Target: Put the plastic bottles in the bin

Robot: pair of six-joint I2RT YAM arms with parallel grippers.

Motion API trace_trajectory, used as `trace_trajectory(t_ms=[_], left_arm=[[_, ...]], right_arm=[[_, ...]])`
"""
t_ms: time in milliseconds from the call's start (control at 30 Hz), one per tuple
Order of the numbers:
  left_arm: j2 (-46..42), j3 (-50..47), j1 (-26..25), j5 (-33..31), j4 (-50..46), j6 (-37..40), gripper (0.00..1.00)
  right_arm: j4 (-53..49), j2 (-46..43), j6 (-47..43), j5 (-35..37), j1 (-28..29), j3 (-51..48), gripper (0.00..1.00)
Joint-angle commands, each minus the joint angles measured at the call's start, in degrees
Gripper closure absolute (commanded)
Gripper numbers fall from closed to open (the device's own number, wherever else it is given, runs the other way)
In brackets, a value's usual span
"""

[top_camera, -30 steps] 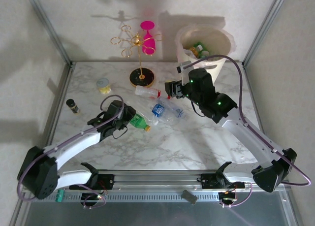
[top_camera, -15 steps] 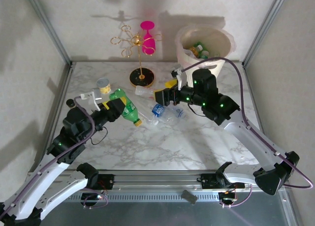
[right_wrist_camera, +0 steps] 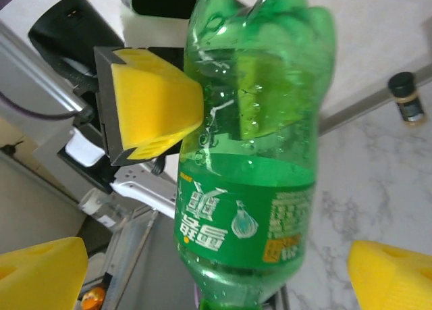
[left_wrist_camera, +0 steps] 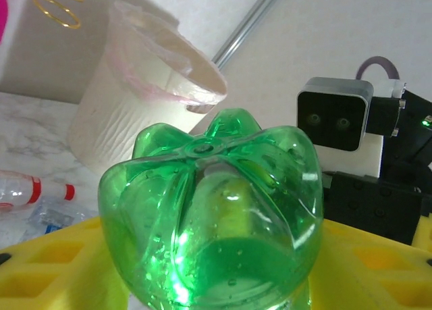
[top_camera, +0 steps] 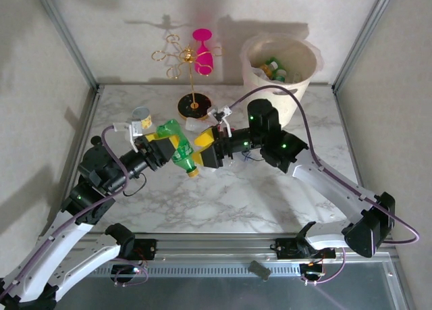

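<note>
While my left pincer (left_wrist_camera: 216,277) is clenched on the green bottle (right_wrist_camera: 250,188), its yellow pads (right_wrist_camera: 152,100) press the sides just below the lobed base, and the bottle hangs clear above the desk (top_camera: 270,202), tilted, with its orange cap (top_camera: 192,173) at the low end. My right pincer (right_wrist_camera: 217,277) faces the left one across the bottle. It is released, jaws spread wide, one pad on each side of the neck end and neither touching the plastic. Beneath and just past the left pincer, a clear bottle with a red cap (left_wrist_camera: 20,190) lies on its side on the desk. Ahead of the left pincer, beyond the green bottle's base, stands the bin (top_camera: 300,84), upright at the far right of the desk and behind my right pincer. Several bottles (top_camera: 273,68) already lie inside it. Just outside the left pincer sits a small yellow tub with a grey lid (top_camera: 141,115), and a tiny dark vial (right_wrist_camera: 407,97) stands on the desk farther out on that side. Farther off, between the two pincers and the back wall, a gold wire stand (top_camera: 192,87) carries a pink glass (top_camera: 202,50).
</note>
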Motion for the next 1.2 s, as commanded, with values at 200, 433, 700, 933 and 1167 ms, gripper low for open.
trace_trajectory(t_ms=[200, 433, 700, 933, 1167], left_arm=[[-0.3, 1.63, -0.54, 3.42, 3.92, 0.45, 0.39], [-0.19, 0.48, -0.8, 3.67, 4.68, -0.5, 0.4], [-0.32, 0.44, -1.41, 3.86, 5.39, -0.6, 0.4], [-1.34, 0.74, -1.6, 2.01, 4.5, -0.73, 0.13], [-6.38, 0.73, -1.6, -9.08, 3.19, 0.69, 0.0]], right_arm=[[5.64, 4.34, 3.12, -2.42, 2.68, 2.04, 0.07], [11.85, 4.28, 7.41, -3.67, 2.78, 0.01, 0.18], [17.83, 4.65, 12.15, -4.2, 2.76, -2.06, 0.34], [15.01, 4.22, 9.68, -2.02, 2.73, -1.9, 0.44], [7.22, 0.64, 5.05, 8.15, -1.35, -1.4, 0.53]])
